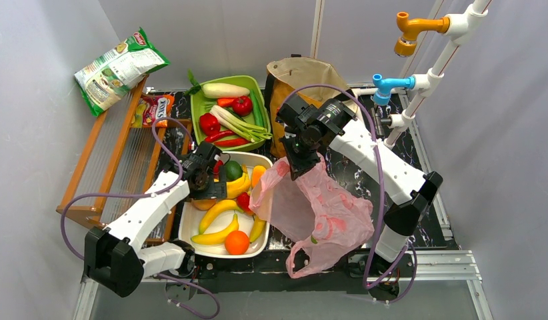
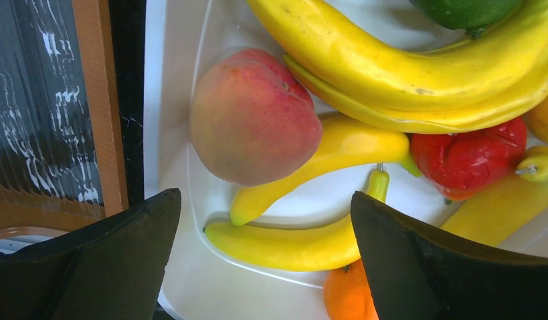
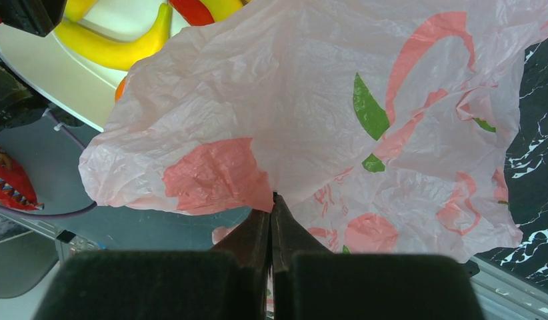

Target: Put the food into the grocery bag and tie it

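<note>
The right gripper (image 1: 303, 163) (image 3: 273, 212) is clamped tight on a pinch of the pink grocery bag (image 1: 325, 213) (image 3: 311, 100). The bag hangs from its fingertips and spreads out ahead of them, its low end near the table edge. Whether the bag's mouth is open cannot be made out, as the folds hide it.

The left gripper (image 1: 208, 179) (image 2: 265, 200) hovers low over the white tray (image 1: 189, 230) (image 2: 185, 287), jaws spread wide with nothing between them. Just ahead of its fingertips lies the peach (image 2: 251, 117), touching a banana (image 2: 325, 153) that runs under it. From above, the gripper covers part of the peach.

One finger hides half of the orange (image 1: 237, 242) (image 2: 345, 297), and the green piece (image 1: 233, 170) (image 2: 465, 10) is cut off at the far edge of the wrist view.

Counted in the tray: one peach, one orange, two red pieces (image 2: 468, 157), one green piece and at least four bananas — others may lie beneath.
</note>
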Controlling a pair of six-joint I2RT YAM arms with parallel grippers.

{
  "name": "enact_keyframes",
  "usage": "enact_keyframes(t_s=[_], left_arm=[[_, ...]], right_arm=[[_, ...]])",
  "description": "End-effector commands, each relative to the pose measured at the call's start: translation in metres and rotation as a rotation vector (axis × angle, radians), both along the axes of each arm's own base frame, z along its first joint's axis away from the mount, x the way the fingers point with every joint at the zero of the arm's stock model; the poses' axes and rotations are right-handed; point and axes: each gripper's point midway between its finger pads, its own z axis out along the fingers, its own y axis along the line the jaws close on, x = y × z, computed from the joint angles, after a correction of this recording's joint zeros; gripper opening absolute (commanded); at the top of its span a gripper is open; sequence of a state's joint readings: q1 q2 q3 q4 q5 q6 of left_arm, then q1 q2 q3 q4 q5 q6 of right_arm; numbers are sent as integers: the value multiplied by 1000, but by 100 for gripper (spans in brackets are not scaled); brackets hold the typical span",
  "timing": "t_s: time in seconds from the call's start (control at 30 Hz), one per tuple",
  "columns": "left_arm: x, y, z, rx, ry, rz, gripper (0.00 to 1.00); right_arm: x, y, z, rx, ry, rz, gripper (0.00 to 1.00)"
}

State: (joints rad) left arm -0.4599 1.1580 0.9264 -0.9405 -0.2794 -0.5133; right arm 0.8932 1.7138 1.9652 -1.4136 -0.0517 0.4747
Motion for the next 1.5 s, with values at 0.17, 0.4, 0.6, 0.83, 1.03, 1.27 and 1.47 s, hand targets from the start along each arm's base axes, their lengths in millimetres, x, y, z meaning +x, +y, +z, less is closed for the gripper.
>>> enact_keyframes(t_s=[0.17,0.4,0.6,0.83,1.03,1.27,1.47], left_arm=[[-1,5,-20,-7,48,43,100],[-1,14,-29,24,85,85,100],[3,14,-35,22,84,91,83],[8,15,-37,29,70,86,73],[13,10,-24,0,42,73,50],[19,2,27,-68,-41,52,38],[15,-8,60,-140,-71,21,32]], right_arm=[[-8,-6,4,2,12,13,1],[-6,-7,5,-9,7,22,1],[-5,-6,3,-19,15,34,1],[-4,-8,3,-32,14,38,1],[-2,-9,4,-37,14,39,1],[2,-8,7,-31,9,40,1],[7,-4,8,-26,5,27,1]])
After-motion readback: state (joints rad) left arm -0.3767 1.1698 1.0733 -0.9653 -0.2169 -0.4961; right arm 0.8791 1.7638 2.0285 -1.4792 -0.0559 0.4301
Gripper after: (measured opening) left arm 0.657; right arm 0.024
